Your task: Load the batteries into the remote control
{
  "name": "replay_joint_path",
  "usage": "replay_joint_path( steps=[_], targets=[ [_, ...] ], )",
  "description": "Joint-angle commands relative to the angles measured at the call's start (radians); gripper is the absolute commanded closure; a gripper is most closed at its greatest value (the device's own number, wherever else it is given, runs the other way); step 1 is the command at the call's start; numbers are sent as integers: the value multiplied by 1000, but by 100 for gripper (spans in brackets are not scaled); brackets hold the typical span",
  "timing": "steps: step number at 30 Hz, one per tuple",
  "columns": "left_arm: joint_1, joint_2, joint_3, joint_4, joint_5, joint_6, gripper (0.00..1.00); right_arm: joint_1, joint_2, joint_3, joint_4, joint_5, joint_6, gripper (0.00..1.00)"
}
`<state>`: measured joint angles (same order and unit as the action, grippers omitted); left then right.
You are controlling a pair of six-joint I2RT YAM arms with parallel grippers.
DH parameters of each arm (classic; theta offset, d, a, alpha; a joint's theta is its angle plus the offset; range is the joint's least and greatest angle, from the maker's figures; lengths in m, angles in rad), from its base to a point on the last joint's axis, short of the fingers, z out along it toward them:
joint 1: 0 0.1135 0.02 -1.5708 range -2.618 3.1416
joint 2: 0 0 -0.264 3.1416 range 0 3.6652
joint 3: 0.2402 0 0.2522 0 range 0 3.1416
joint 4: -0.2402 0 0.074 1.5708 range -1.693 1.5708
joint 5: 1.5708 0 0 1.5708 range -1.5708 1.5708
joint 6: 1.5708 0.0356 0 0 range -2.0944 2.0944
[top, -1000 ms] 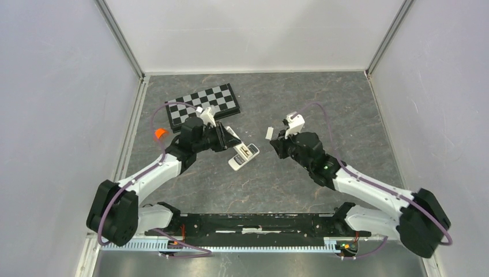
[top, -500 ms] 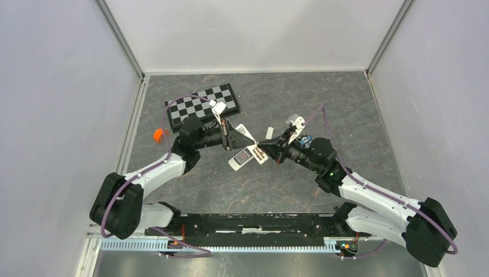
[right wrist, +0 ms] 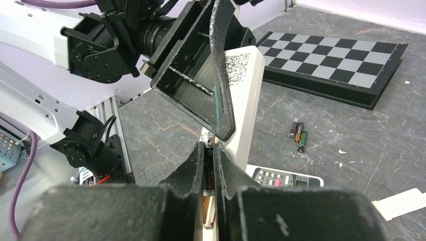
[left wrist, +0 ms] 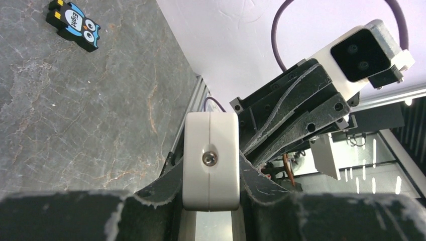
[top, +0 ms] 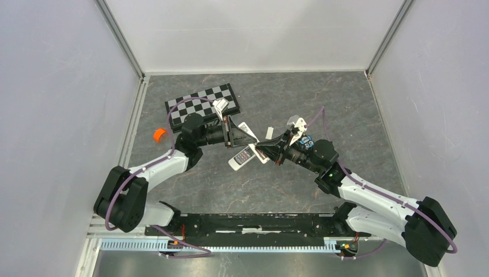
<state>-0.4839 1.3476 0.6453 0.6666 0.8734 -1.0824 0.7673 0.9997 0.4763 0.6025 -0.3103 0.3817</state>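
My left gripper [top: 243, 134] is shut on the long white remote control [right wrist: 244, 95] and holds it above the table; its end shows between the fingers in the left wrist view [left wrist: 210, 159]. My right gripper [top: 263, 152] is shut on one dark battery [right wrist: 207, 168], whose tip sits against the remote's back, right below the left finger [right wrist: 203, 75]. The battery recess is mostly hidden by my fingers. Three loose batteries [right wrist: 298, 133] lie on the table beyond the remote.
A shorter grey-white remote with buttons [top: 242, 157] lies under the grippers. A checkerboard [top: 202, 104] lies at the back left, an orange piece [top: 158, 134] at the left. A black-and-blue owl gadget [left wrist: 74, 25] and a small white flat piece [top: 269, 133] lie nearby.
Both grippers moved toward each other over the table's middle. The left one lifted and turned the white remote; the right one brought the battery up against it.
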Motion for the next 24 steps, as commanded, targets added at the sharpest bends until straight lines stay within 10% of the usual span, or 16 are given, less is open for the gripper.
replay_joint_path(
  steps=[1,24],
  targets=[
    [-1,-1,48,71,1,-103,98,0,1,-18,62,15,14,95],
    [1,-2,31,139,-45,-195,98,0,-56,-15,-28,43,10,72]
  ],
)
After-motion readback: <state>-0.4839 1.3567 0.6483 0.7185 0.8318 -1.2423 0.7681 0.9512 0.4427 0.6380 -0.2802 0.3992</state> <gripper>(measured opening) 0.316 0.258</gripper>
